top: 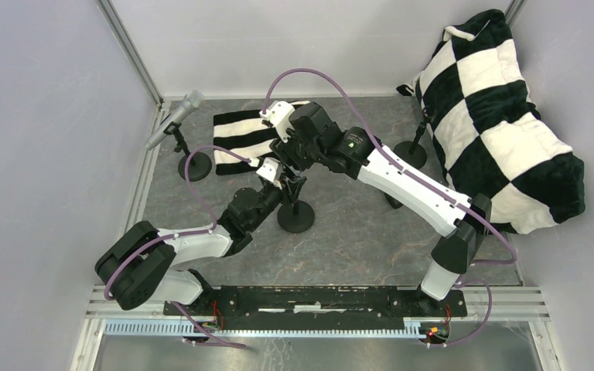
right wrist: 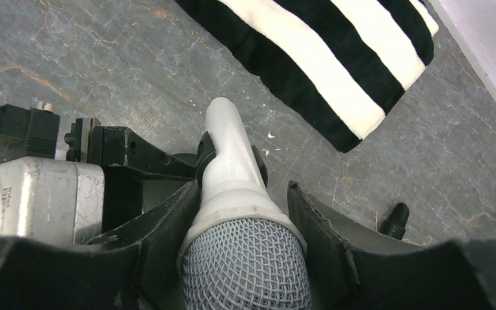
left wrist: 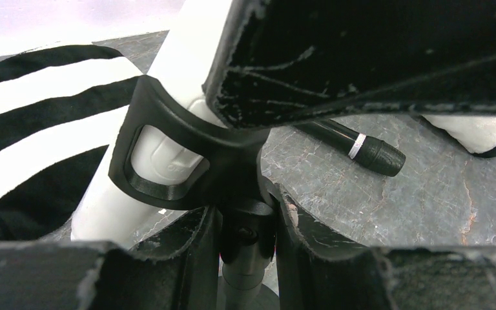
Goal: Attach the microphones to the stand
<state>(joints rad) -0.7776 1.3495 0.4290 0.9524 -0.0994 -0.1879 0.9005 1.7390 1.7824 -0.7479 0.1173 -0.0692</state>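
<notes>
Top view: the centre stand (top: 295,216) is at mid-table. A second stand (top: 194,165) at 10 o'clock carries the silver-grey microphone (top: 175,117), tilted in its holder. The left gripper (left wrist: 245,223) has its jaws closed on the centre stand's post, just below the clip (left wrist: 168,152). The right gripper (right wrist: 242,216), jaws part-way apart, clamps the white microphone (right wrist: 229,155) at the collar under its mesh head; the handle passes down through the clip. The black microphone (left wrist: 369,150) lies on the table (left wrist: 426,206) at 3 o'clock from the clip. A striped cloth (left wrist: 32,129) lies at 11 o'clock.
</notes>
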